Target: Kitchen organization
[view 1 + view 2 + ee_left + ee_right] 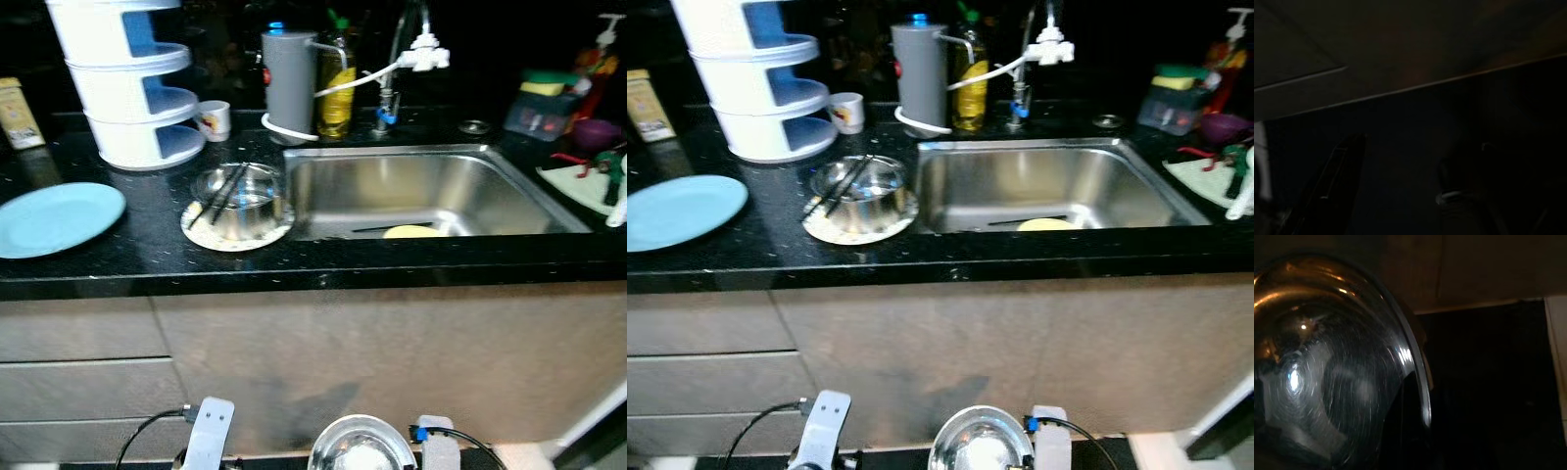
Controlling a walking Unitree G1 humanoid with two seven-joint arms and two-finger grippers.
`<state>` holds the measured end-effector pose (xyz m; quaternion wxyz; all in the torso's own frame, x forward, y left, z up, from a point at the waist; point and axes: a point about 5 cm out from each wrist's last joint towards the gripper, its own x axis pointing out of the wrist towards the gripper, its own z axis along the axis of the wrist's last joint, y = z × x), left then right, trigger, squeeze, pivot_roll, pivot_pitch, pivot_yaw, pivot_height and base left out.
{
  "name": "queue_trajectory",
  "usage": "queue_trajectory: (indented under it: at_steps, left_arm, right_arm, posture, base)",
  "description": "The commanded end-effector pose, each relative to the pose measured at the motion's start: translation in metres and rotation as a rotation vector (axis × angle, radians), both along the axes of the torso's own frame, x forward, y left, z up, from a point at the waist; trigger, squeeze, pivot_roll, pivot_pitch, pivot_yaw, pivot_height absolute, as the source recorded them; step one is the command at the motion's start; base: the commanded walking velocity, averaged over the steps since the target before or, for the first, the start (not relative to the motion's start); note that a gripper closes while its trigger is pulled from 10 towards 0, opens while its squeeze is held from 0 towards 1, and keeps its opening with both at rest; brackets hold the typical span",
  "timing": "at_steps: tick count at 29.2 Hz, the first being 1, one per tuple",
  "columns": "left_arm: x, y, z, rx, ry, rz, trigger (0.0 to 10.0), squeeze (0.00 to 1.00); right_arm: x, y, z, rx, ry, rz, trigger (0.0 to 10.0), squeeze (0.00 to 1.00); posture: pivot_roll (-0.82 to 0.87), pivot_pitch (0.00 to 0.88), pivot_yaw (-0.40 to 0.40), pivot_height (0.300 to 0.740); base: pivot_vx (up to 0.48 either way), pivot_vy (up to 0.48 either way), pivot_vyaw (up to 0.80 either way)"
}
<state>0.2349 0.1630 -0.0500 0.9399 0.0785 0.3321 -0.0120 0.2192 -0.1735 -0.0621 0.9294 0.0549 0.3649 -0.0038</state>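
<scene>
Steel bowl is held low before the cabinet front, below the black counter, beside the right gripper, whose grip on it cannot be told. A sink is set in the counter, with a second bowl holding chopsticks on a plate just beside it. A blue plate lies further left. The left gripper is seen in shade, fingers spread.

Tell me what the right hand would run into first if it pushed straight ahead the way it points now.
Probably the cabinet front below the black counter. The right hand, low before the sink, carries a steel bowl; its wrist view shows beige panel behind the bowl. Depth is unclear.
</scene>
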Motion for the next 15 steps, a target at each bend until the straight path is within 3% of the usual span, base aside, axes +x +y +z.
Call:
queue_trajectory:
  at_steps: [1, 15]
  left_arm:
    - [-0.0016, -0.0015, -0.0014, -0.007, 0.008, -0.005, 10.0, 0.00]
    - [-0.0006, -0.0008, -0.0011, -0.021, 0.007, 0.009, 10.0, 0.00]
  right_arm:
    - [-0.0043, 0.0003, -0.0026, 0.007, 0.010, -0.004, 10.0, 0.00]
    - [-0.0032, -0.0002, -0.0020, 0.008, 0.010, -0.002, 10.0, 0.00]
  posture:
    - [-0.05, 0.096, -0.040, 0.740]
    - [-0.06, 0.106, -0.045, 0.740]
  base:
    - [0.000, -0.420, 0.00]
    - [0.000, -0.406, 0.00]
